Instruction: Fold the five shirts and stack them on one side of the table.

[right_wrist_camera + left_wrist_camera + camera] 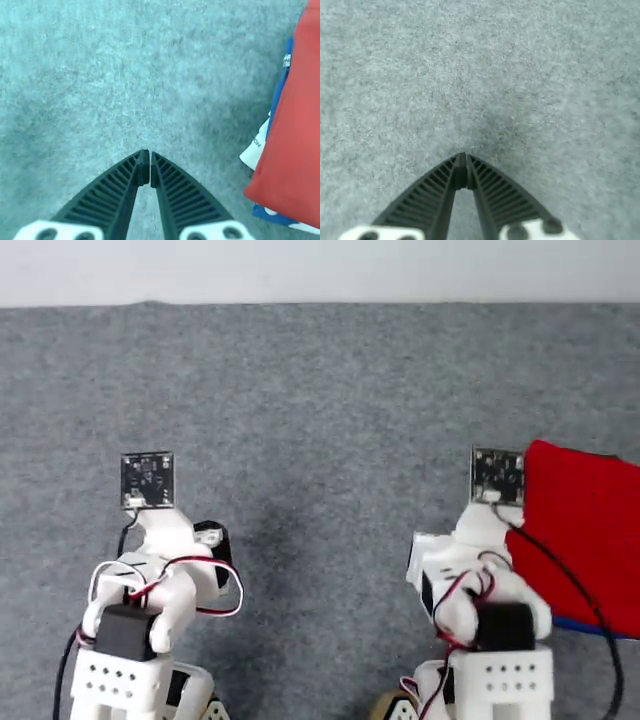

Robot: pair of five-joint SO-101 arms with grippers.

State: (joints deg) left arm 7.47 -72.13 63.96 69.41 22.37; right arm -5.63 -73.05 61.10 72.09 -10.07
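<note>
The stack of folded shirts, red on top, lies at the worktop's right side, just beside the right pincer, so the right arm is nearer. The right pincer and the left pincer are both closed, empty.

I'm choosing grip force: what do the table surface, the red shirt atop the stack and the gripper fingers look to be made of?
Table surface: grey felt or low-pile carpet, judging by its fuzzy, speckled matte nap.
Red shirt: soft matte cloth with a smooth folded edge; fibre unclear.
Gripper fingers: black matte plastic, probably, with ribbed inner faces.
</note>
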